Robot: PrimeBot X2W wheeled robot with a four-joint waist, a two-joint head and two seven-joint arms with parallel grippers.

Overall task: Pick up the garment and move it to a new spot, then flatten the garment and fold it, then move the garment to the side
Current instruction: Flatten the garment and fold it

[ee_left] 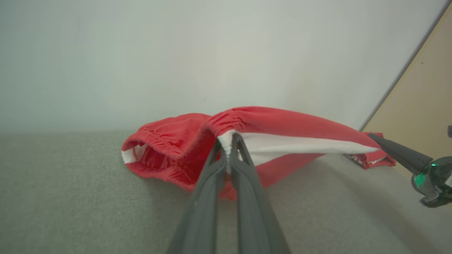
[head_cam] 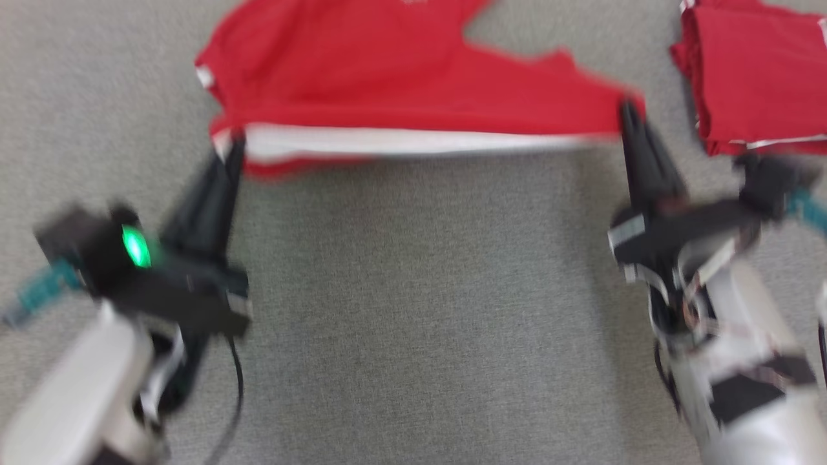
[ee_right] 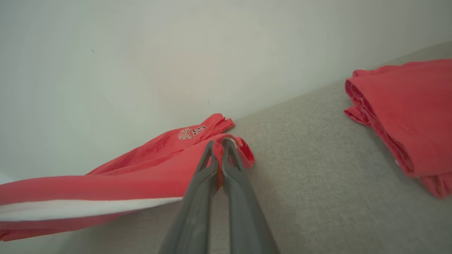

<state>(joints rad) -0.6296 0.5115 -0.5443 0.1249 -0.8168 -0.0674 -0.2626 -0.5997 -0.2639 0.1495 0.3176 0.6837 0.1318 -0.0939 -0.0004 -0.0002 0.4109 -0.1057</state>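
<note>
Small printed lettering (ee_right: pixel 191 133) on the garment (ee_right: pixel 141 165) is too small to read.

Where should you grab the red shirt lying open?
The red shirt is probably best pinched at both ends of its near, white-banded edge, coming from the robot's side. That edge runs straight across, and the left pincer and right pincer grip it there, holding it taut.
</note>
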